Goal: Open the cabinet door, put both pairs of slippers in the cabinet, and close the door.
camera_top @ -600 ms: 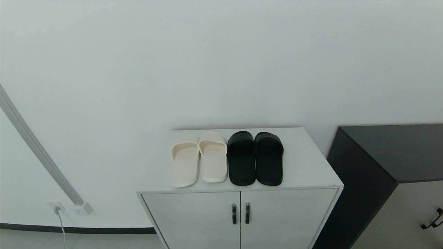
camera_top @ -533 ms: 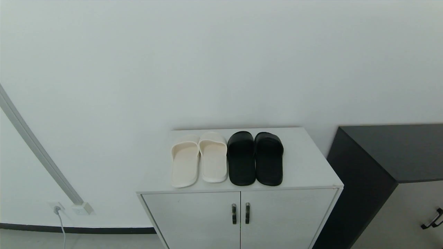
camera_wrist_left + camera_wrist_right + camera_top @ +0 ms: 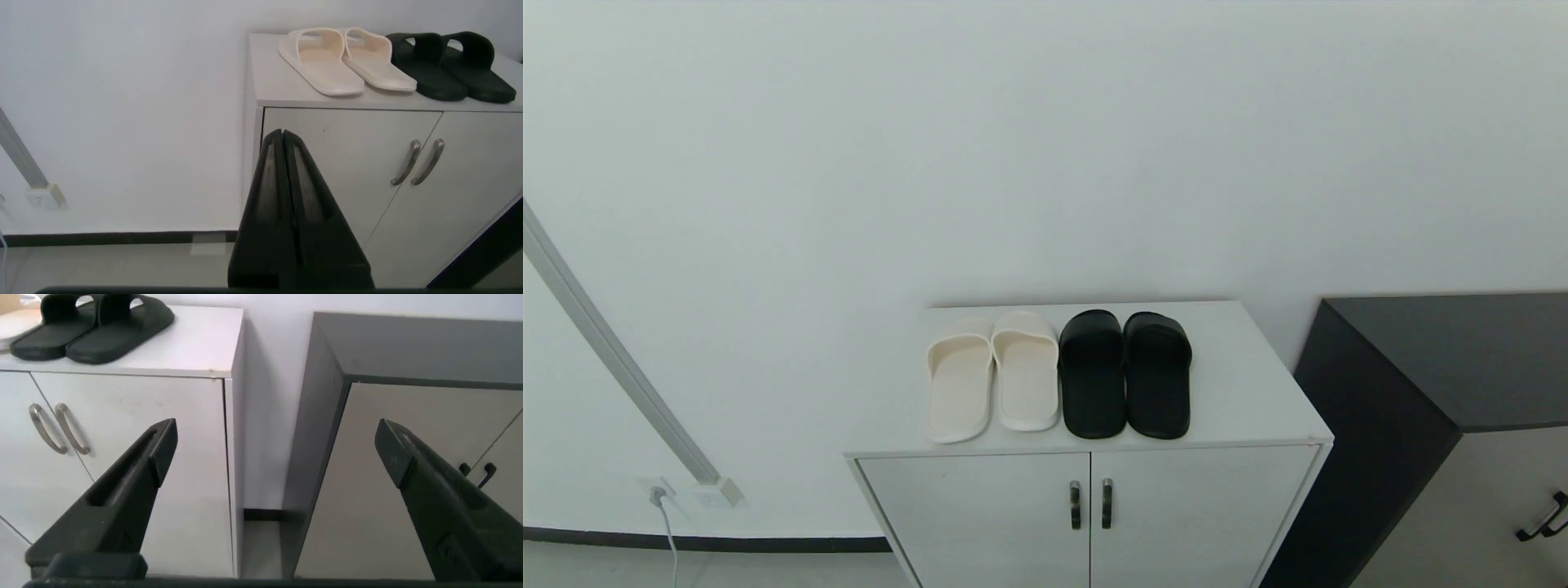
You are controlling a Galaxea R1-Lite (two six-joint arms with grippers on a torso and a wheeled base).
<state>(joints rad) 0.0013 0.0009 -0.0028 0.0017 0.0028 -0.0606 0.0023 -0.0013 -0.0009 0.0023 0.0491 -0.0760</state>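
We see a white cabinet standing against a plain white wall. Its left door and right door are both shut. Two small metal handles sit side by side in the middle, where the doors meet. Both pairs of slippers lie flat on top of the cabinet, in one row, with their toes toward the wall. The cream slippers are on the left and the black slippers are on the right. The two pairs are so close in the middle that they seem to touch. Our left gripper is low down in front of the cabinet, near its left corner. Its two black fingers are pressed tight together, with nothing between them. Our right gripper is low down too, by the right side of the cabinet. Its fingers are spread wide apart and hold nothing. Between them we see the thin gap next to a dark cabinet, which stands just to the right of the white one. Both grippers are apart from the doors and the slippers. Low on the wall to the left is a socket with a cable plugged in. A grey strip slants up the wall above it.
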